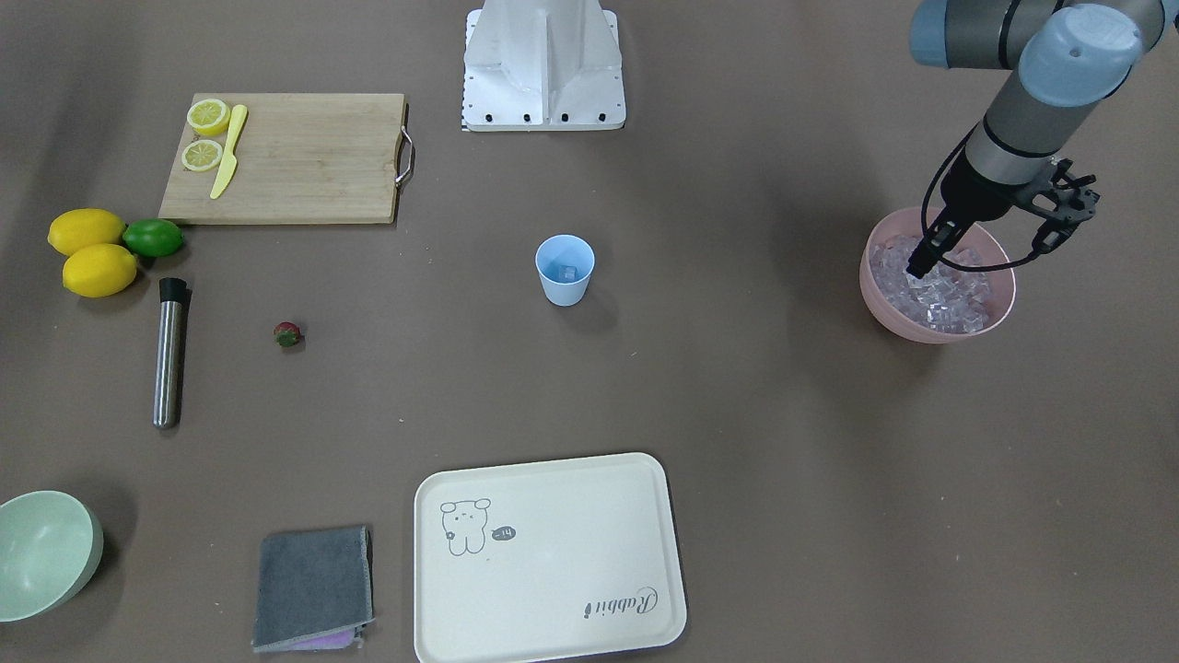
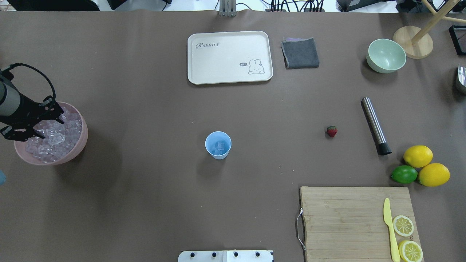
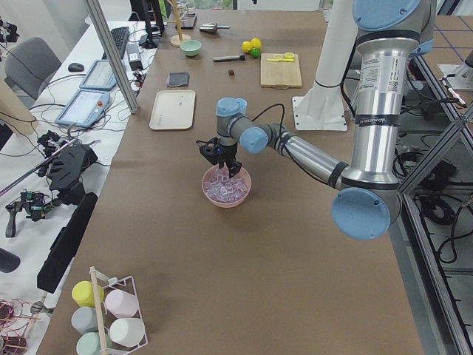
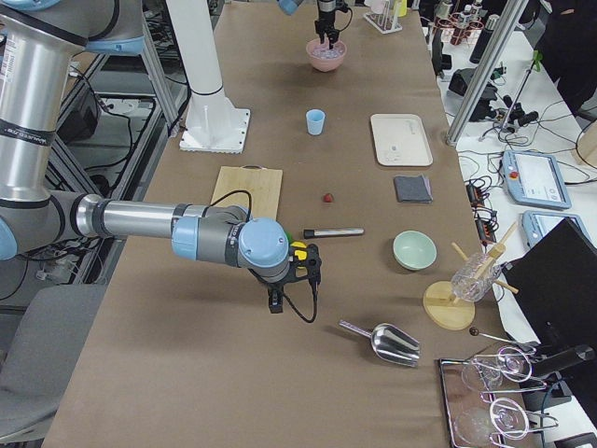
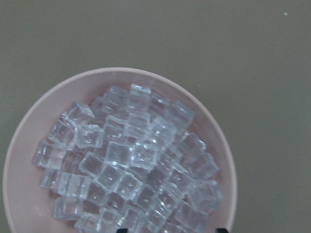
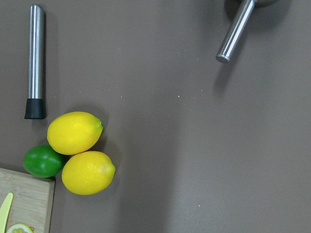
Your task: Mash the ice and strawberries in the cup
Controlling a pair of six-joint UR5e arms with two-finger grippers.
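Observation:
The light blue cup (image 1: 564,270) (image 2: 218,145) stands upright mid-table with a clear cube or two inside. The strawberry (image 1: 287,334) (image 2: 331,131) lies alone on the brown table, well apart from the cup. A heap of ice (image 1: 939,293) (image 5: 131,165) fills the pink bowl (image 1: 921,328) (image 2: 82,140). My left gripper (image 1: 982,256) (image 2: 43,129) hangs open over that bowl, one fingertip down at the cubes, nothing held. My right gripper (image 4: 278,303) hovers above the table near the lemons; it is open.
A steel muddler (image 1: 169,354) (image 6: 35,58), two lemons (image 1: 92,250) and a lime (image 1: 153,238) lie by the cutting board (image 1: 304,161), which holds lemon halves and a yellow knife. Also on the table are a cream tray (image 1: 549,557), a grey cloth (image 1: 313,587), a green bowl (image 1: 46,552) and a metal scoop (image 4: 387,343).

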